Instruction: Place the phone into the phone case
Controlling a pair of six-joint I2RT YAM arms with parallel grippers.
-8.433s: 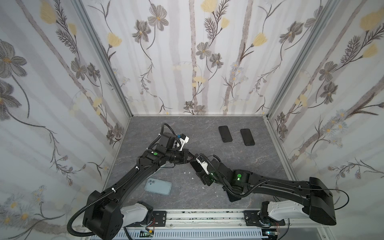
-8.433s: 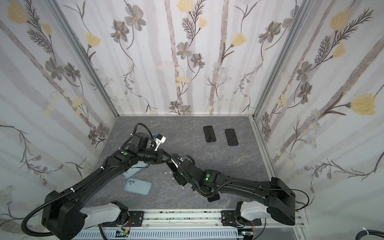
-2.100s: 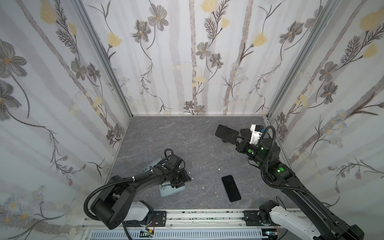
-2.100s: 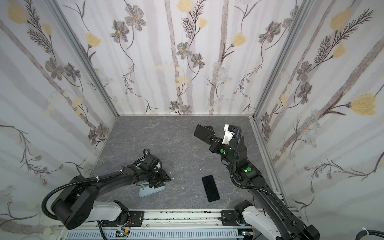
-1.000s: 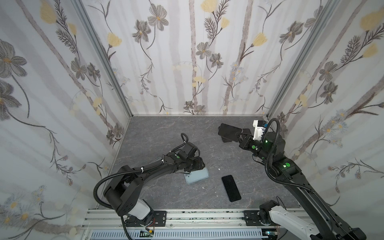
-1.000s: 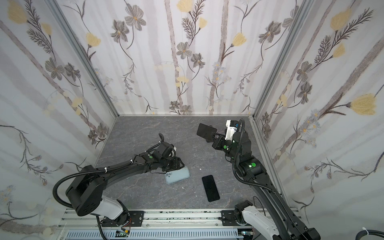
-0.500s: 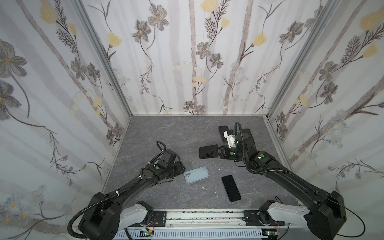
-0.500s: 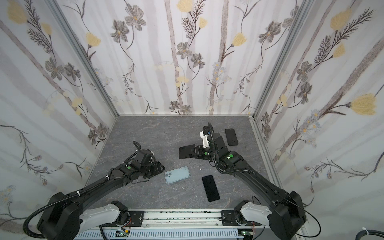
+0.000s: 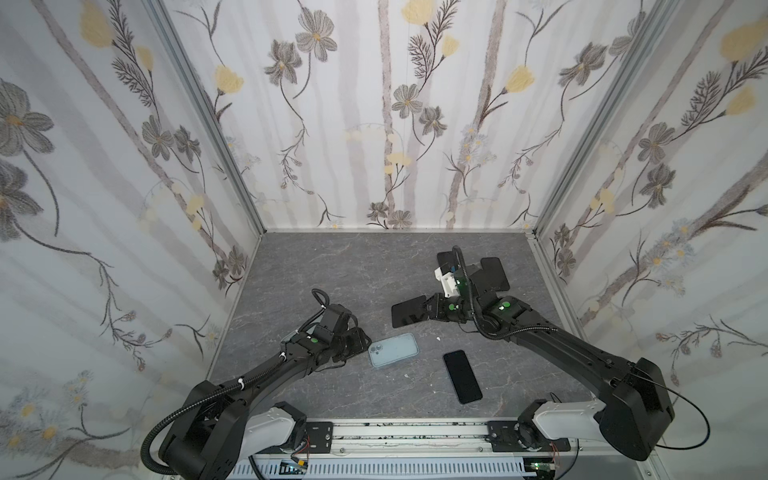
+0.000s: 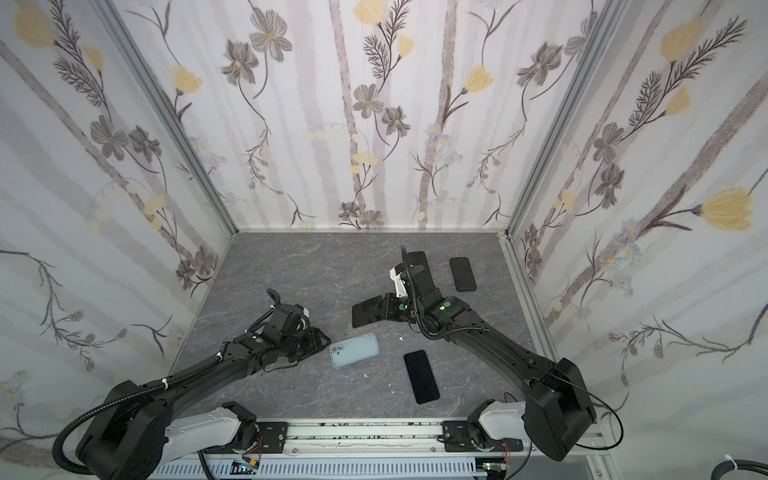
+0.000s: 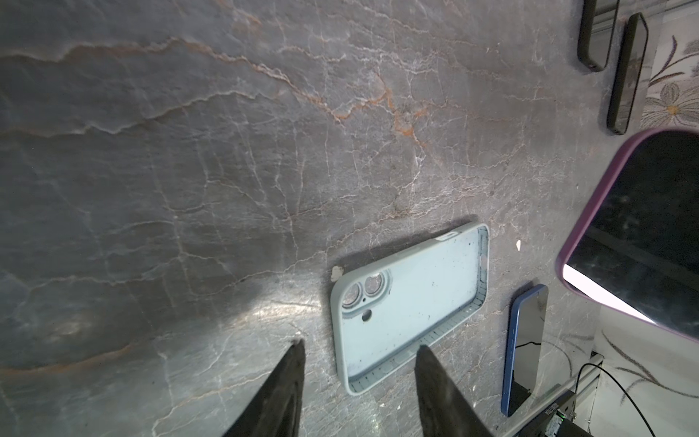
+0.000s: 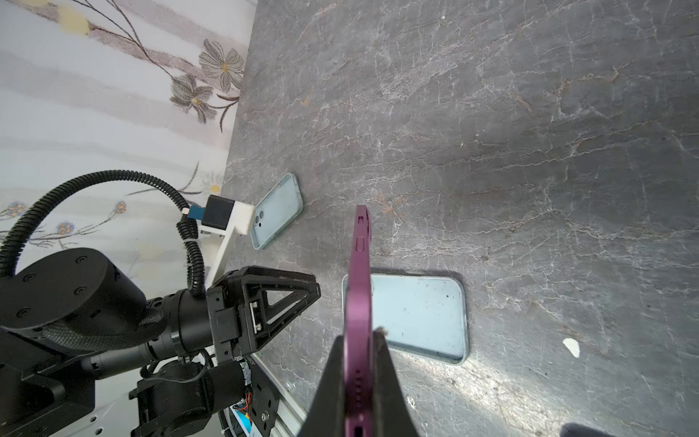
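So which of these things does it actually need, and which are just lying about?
Needed: purple phone, in the right gripper; blue case, by the open left gripper.
Lying about: front phone; two back phones; a second case.

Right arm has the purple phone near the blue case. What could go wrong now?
1. The right gripper pinches the purple phone only at one end, so it could pivot or slip when pressed in.
2. The light blue case lies loose; the left gripper is open, not holding it, so it may slide toward the dark phone.
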